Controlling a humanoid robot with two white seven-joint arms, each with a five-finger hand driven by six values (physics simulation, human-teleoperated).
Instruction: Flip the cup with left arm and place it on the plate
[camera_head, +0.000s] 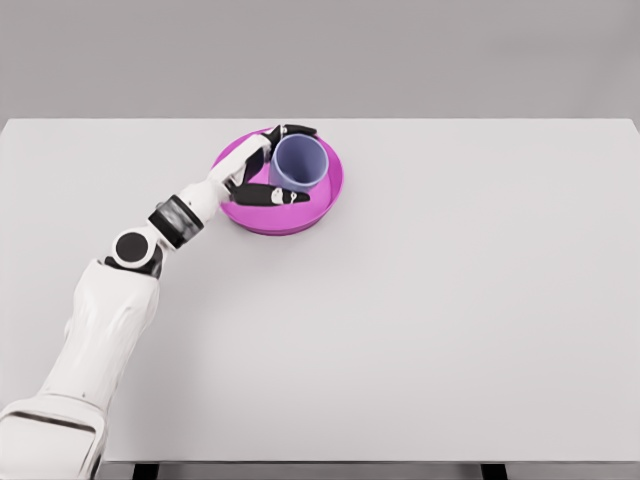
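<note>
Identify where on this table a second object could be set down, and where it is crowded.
Free: the white table right of the magenta plate, all the way to the right edge, and the wide front strip. Crowded: the plate itself, filled by the purple cup and the left robot hand around it; the arm crosses the front left.

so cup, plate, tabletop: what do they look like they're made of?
Cup: matte lavender, uniform colour, no glints; reads as plastic or unglazed ceramic, can't say which. Plate: saturated magenta with a soft sheen on its raised rim, probably plastic. Table: flat pale grey, no grain or reflection, like painted board or laminate. It's a render, so all are guesses. The left hand is around the cup.
</note>
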